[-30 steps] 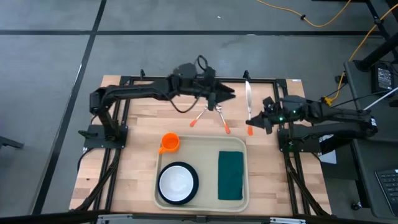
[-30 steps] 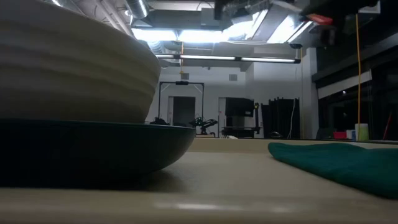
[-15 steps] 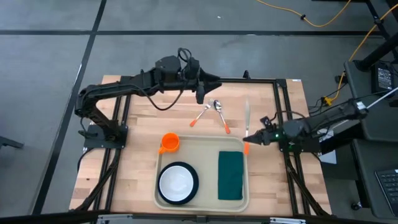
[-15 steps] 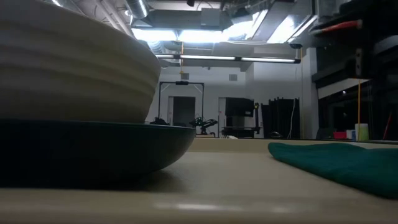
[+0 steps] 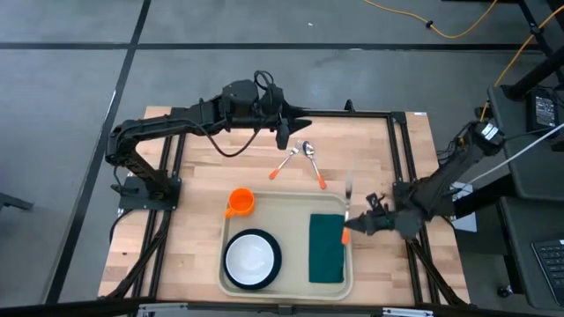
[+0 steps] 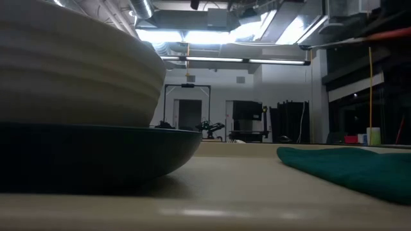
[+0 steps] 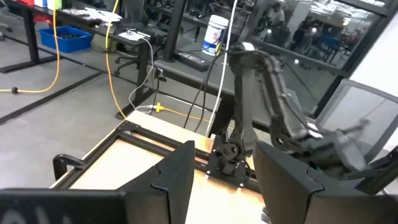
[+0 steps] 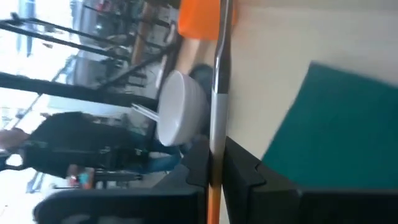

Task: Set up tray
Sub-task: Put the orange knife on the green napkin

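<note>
The beige tray lies at the table's near middle. On it are a white bowl on a dark plate and a green napkin. My right gripper is over the tray's right rim beside the napkin, shut on an orange-handled knife. An orange cup stands at the tray's far left corner. A spoon and a fork lie on the wood beyond the tray. My left gripper hovers open near the table's far edge, touching nothing. My right gripper pinches the knife between its two fingers where the metal meets the orange handle. It comes roughly level from the table's right side, across the knife. The knife is lifted clear, about level, its blade toward the far edge and its handle toward the near edge.
A black frame rail runs along the table's edges. Bare wood lies left of the tray and between the tray and the far rail. The low view shows the bowl close up, the napkin, and the knife high above.
My right gripper has carried the knife from the table's right side toward the near edge, and it now hangs over the tray's right rim beside the napkin. My left gripper pulled back from the spoon and fork toward the far edge, then held still.
</note>
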